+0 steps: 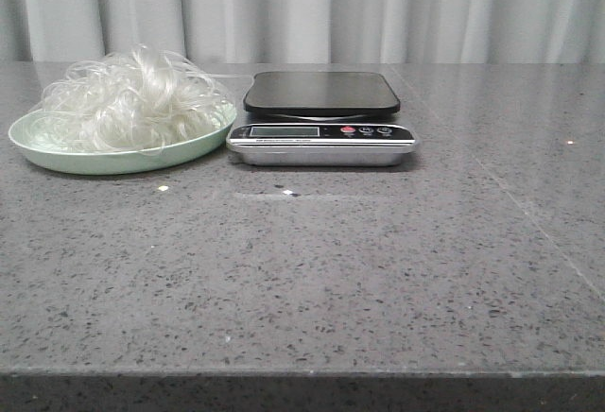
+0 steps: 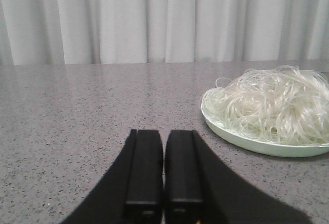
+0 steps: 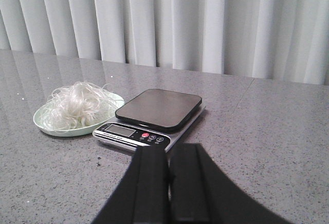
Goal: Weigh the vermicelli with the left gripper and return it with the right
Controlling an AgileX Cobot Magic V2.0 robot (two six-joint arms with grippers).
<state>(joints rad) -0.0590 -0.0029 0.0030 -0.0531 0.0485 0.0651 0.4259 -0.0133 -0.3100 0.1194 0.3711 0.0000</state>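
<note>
Grey speckled stone carries everything here, and the vermicelli (image 1: 132,98) sits as a loose mound on a pale green plate (image 1: 118,159) toward the far left of the tabletop (image 1: 312,270), touching or nearly touching the scale (image 1: 321,119) on its right. The left gripper (image 2: 163,175) has its two black fingers pressed together with only a hairline slit between them, holding nothing. From it the noodles lie ahead and off to its right — near, but not yet under the fingers. The mound is roundish, with no clear long axis. The right gripper (image 3: 168,183) is likewise closed and empty, facing the scale with the plate beyond it, so the left arm is the nearer one — it must open before reaching in.
</note>
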